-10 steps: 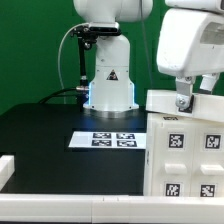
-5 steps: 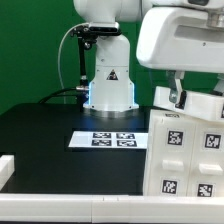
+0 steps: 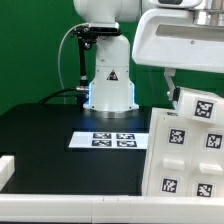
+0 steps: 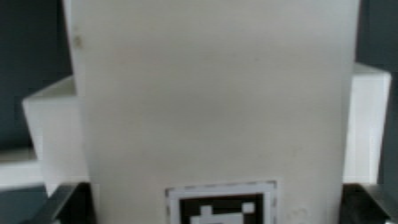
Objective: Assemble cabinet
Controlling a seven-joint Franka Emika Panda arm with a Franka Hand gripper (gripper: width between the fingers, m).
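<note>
The cabinet shows as a big white box body [image 3: 185, 155] with several black-and-white tags, at the exterior view's right on the black table. Its upper part [image 3: 200, 106] sits turned on the body. My gripper [image 3: 172, 88] comes down from the large white wrist housing onto that upper left corner. In the wrist view a tall white panel of the cabinet [image 4: 214, 100] fills the space between my dark fingers [image 4: 57, 205], with a tag [image 4: 222, 205] right at the jaws. The jaws stand wide and press on both sides of the panel.
The marker board [image 3: 112, 139] lies flat on the table's middle, in front of the robot pedestal [image 3: 108, 85] with its blue glow. A white block [image 3: 8, 168] sits at the front left, and a white rim [image 3: 80, 208] runs along the table's front edge.
The wrist has turned, staying nearly in place. The cabinet's upper part has turned, moving with the gripper.
</note>
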